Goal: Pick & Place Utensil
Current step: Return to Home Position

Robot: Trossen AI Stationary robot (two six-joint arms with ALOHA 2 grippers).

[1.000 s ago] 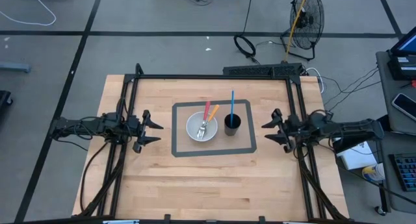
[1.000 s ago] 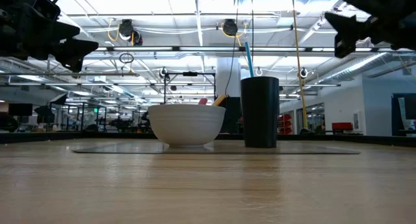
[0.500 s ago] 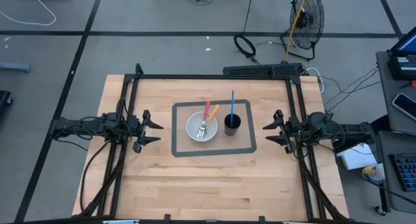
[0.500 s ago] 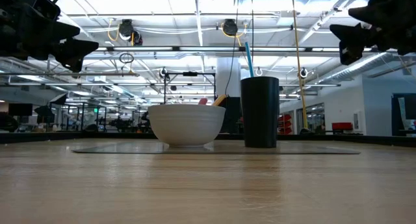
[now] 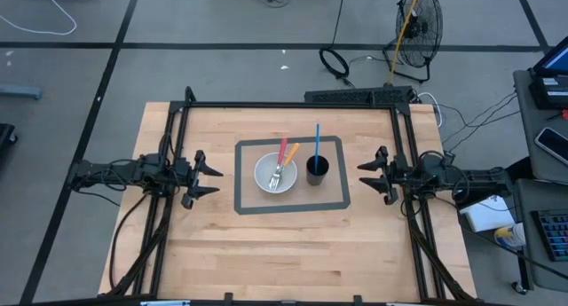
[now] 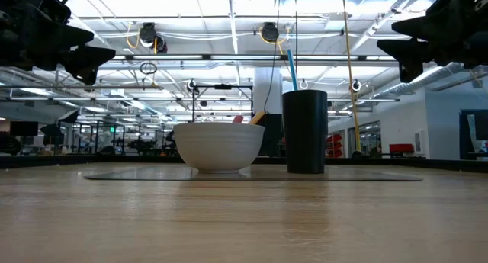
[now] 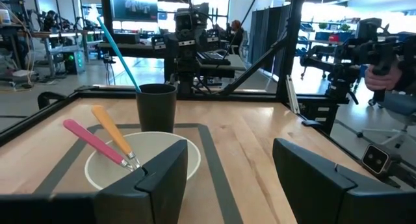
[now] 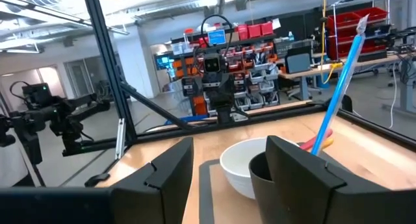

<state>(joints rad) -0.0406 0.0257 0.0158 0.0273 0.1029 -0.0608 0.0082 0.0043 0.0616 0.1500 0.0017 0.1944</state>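
A white bowl [image 5: 275, 173] sits on a grey-bordered mat and holds a pink-handled [image 5: 282, 151] and an orange-handled utensil [image 5: 290, 153], their handles leaning on its far rim. Beside it on the right stands a black cup [image 5: 317, 169] with a blue utensil [image 5: 317, 139] upright inside. My left gripper [image 5: 213, 180] hovers open left of the mat, above the table. My right gripper [image 5: 371, 177] hovers open right of the mat. In the left wrist view the bowl [image 7: 140, 160] and cup [image 7: 156, 107] lie ahead; in the right wrist view the cup [image 8: 286, 185] is nearest.
The wooden table [image 5: 284, 253] has bare board near the front edge. Black frame rails [image 5: 293, 105] run along the far edge and both sides. A fan [image 5: 417, 22] and cables lie on the floor beyond; a side desk [image 5: 546, 155] stands to the right.
My right gripper has moved slightly toward the table's far edge and has turned about its wrist; it has stayed open. The left arm, bowl, cup and utensils have not moved.
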